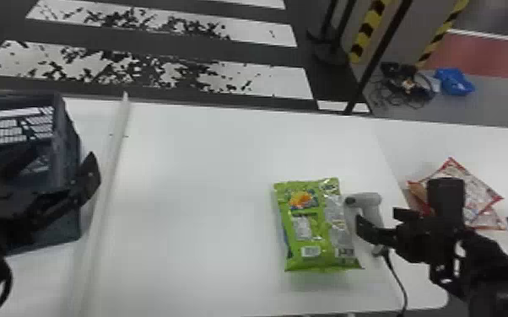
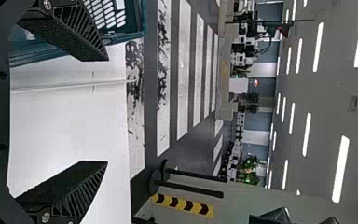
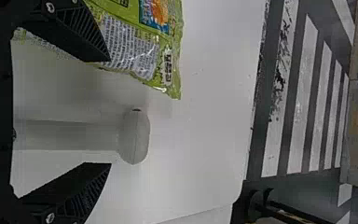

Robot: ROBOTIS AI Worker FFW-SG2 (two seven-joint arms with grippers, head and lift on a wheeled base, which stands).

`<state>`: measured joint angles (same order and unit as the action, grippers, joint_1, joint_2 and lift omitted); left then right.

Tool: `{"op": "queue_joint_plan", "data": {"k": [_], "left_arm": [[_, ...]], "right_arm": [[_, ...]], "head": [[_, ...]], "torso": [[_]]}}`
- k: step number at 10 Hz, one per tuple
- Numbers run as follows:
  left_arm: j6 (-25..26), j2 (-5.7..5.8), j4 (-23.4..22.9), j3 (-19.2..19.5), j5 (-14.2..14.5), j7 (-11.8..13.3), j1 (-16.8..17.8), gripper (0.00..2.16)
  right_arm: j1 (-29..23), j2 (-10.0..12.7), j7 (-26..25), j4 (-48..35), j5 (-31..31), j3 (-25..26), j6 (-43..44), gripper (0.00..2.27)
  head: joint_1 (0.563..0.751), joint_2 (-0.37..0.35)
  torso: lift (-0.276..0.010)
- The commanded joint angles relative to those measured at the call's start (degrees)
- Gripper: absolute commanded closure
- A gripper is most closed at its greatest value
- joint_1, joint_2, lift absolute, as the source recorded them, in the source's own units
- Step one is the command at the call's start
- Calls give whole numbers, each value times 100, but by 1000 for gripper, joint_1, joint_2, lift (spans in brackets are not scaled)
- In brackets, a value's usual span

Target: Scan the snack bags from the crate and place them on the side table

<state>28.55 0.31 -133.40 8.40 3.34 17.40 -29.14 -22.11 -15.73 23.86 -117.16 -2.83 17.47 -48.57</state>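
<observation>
- Crate (image 1: 66, 135), far left; my left gripper (image 2: 107, 110) beside it, fingers spread, empty.
- Green snack bag (image 1: 318, 232) lies on the table (image 1: 198, 189), beside the scanner (image 1: 367, 200).
- My right gripper (image 3: 110, 112): spread, empty, lined up with the scanner. Step, judged: scanner pickup. Next: close squarely, then aim at bag.
- Side table (image 1: 413, 143) holds red-edged bags (image 1: 479, 192).

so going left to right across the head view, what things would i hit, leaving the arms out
Crate → raised white strip → green snack bag → scanner → red-edged snack bags
</observation>
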Motion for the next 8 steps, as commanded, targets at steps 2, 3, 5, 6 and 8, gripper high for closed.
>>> {"op": "queue_joint_plan", "data": {"k": [2, 3, 5, 6, 8], "left_arm": [[-11, -5, 121, 21, -26, 0, 39, 83], [-11, -14, 165, 21, -35, 0, 48, 83], [-11, -22, 209, 21, -44, -9, 57, 83], [-11, -31, 218, 21, -70, -9, 66, 83], [-11, -40, 227, 13, -87, -17, 83, 83]], "right_arm": [[419, -167, 75, 685, -25, -69, -26, 120], [577, -220, 83, 905, 11, -139, -43, 140], [814, -308, 286, 1265, 142, -227, -96, 971], [893, -334, 277, 1353, 230, -297, -149, 1619], [937, -334, 242, 1459, 397, -359, 97, 2098]], "head": [[695, -202], [695, -207], [695, -212], [695, -213], [695, -217]], "torso": [[-94], [-94], [-94], [-94], [-94]]}}
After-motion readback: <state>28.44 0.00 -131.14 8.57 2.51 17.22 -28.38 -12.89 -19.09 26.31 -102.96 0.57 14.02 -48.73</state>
